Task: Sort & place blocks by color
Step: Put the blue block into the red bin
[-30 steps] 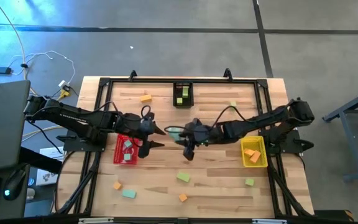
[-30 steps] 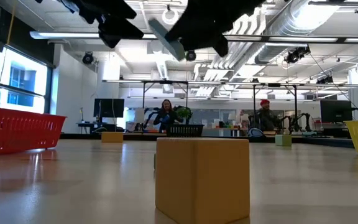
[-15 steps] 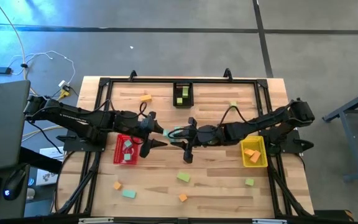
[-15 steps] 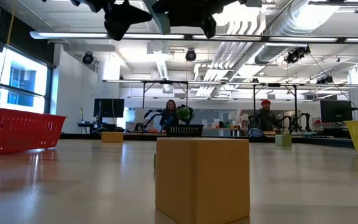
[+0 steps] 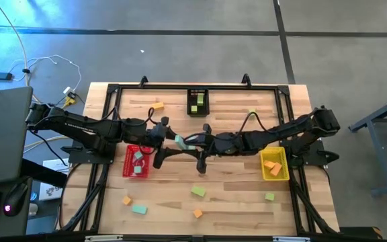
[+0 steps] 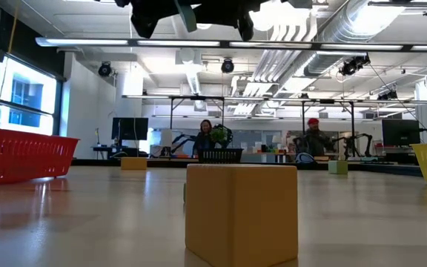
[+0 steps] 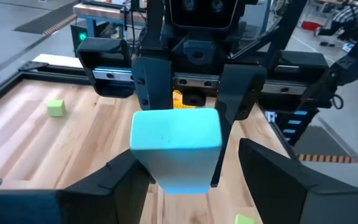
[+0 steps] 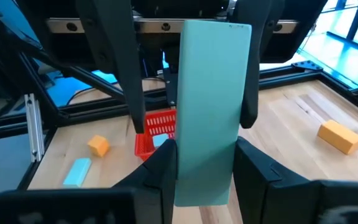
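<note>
A long mint-teal bar (image 5: 182, 141) hangs in the air above the table's middle, held by my right gripper (image 5: 195, 144), which is shut on it. My left gripper (image 5: 169, 145) faces it from the left, open, with its fingers (image 7: 124, 185) on either side of the bar's free end (image 7: 176, 149). The low view shows both grippers and the bar (image 6: 184, 10) only at the top edge. Loose orange, lime and teal blocks lie flat on the wood, such as a lime one (image 5: 198, 191) and a teal one (image 5: 138, 209). My right gripper pinches the teal bar between its two fingers (image 8: 161, 168) at its end nearer the wrist (image 8: 205, 177). The fingers come level from the table's right, and the bar sticks out ahead along them, lifted clear. My left gripper: I cannot tell whether its fingers touch the bar.
The red bin (image 5: 127, 168), holding teal blocks, sits below the left gripper. The yellow bin (image 5: 274, 175) is at the right and the black bin (image 5: 197, 111) at the far middle. An orange block (image 6: 242, 213) stands close before the low camera. People sit in the room beyond.
My right gripper has carried the teal bar toward the table's left, bringing its free end in between the open fingers of my left gripper. In the low view both grippers and the bar have climbed to the picture's top edge.
</note>
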